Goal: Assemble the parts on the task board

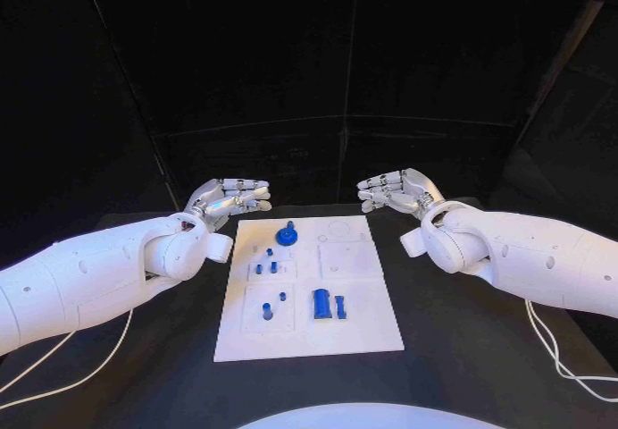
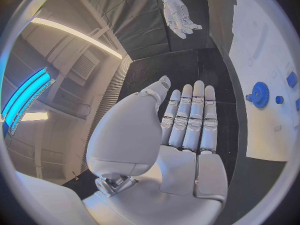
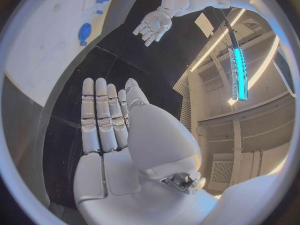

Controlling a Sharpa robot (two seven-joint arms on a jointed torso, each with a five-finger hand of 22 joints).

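Black table, white task board flat at centre between both arms. Left hand and right hand hover off the board's far corners, fingers extended side by side, holding nothing. On the board: blue gear-like part near the far end, blue block nearer the robot, small pegs between. Parts look rigid, light, smooth plastic, likely slippery; pinch the block by its long sides, the gear by its rim. No readable writing.
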